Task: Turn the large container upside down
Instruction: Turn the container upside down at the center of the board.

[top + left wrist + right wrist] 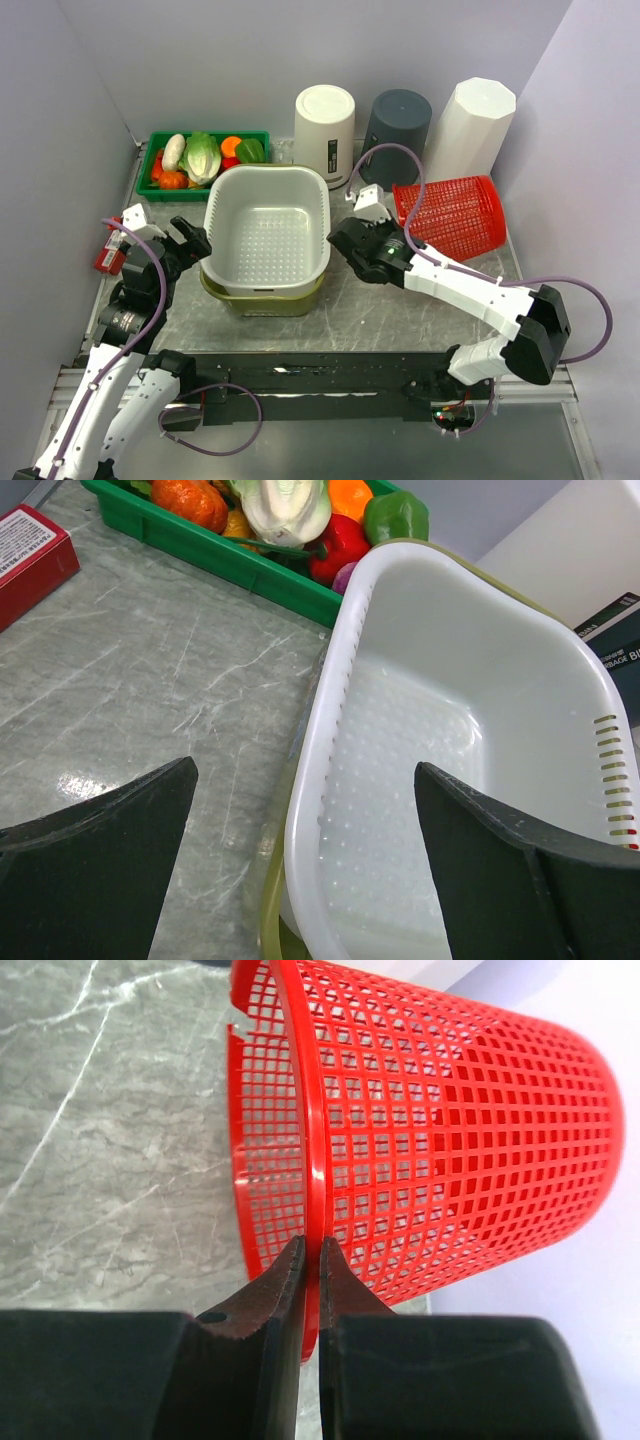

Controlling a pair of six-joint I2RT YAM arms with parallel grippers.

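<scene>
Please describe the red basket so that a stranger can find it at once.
Look at the back wall, where three tall bins stand. In front of the right one lies the red basket, on its side. It alone is open mesh.

— What encloses the place?
— Three plain walls, all pale lilac-grey. There is a back wall [250, 50], a left wall [50, 120] slanting inward, and a right wall [590, 130] that meets the back one in a sharp corner.
— And underneath?
— A worktop [400, 315] with a grey stone look, veined in white, fills the space between the walls. A black strip [330, 375] runs across its near edge, with a bare metal frame [590, 440] nearer still.
— The light?
— Soft and even, with faint shadows. In the left wrist view a pale glare [75, 780] lies on the worktop.
</scene>
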